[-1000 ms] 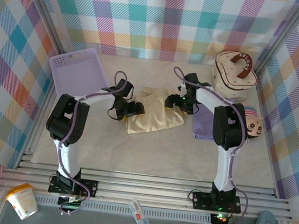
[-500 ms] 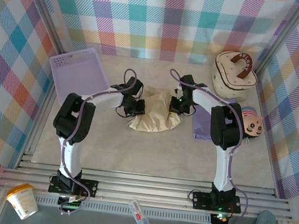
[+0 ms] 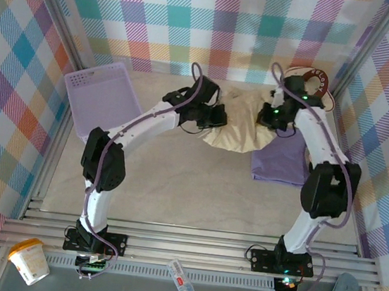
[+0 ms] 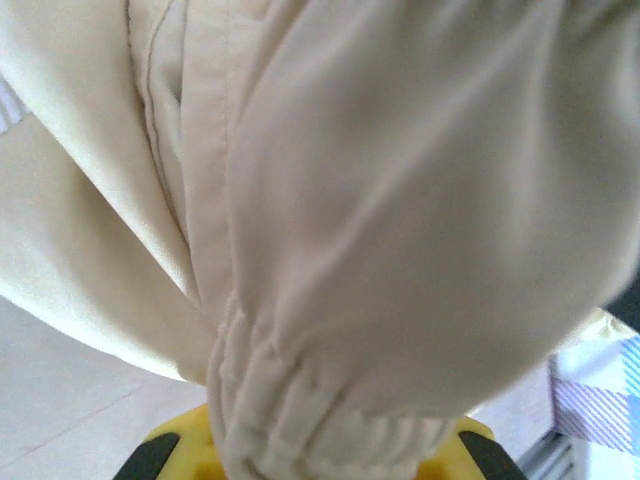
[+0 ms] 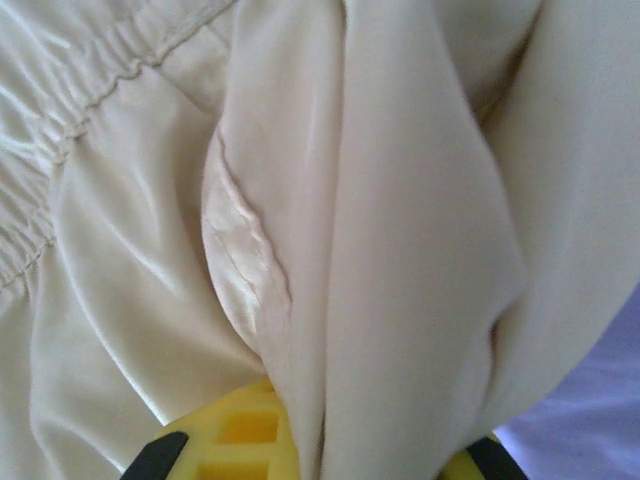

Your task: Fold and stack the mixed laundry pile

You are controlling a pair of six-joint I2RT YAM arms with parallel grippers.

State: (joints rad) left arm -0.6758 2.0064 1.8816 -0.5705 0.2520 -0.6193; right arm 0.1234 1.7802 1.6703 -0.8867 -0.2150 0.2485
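Observation:
The beige garment (image 3: 238, 128) of the mixed laundry pile hangs stretched between my two grippers near the back of the table. My left gripper (image 3: 218, 116) is shut on its left end. The left wrist view shows the elastic waistband (image 4: 300, 400) bunched between the yellow fingers (image 4: 185, 445). My right gripper (image 3: 264, 117) is shut on the right end, with a fold of the cream cloth (image 5: 400, 260) pinched beside its yellow finger (image 5: 235, 440). The lavender T-shirt (image 3: 281, 160) lies folded flat on the table to the right, partly under the beige cloth.
A lavender perforated basket (image 3: 101, 95) stands at the back left. A cream round case with a brown handle (image 3: 314, 86) sits in the back right corner, close behind my right arm. Plaid walls close three sides. Metal rails (image 3: 183, 240) run along the near edge.
Both grippers have shut on the beige garment and carried it up and toward the back of the table. Both arms now reach farther out, and the cloth hangs between them.

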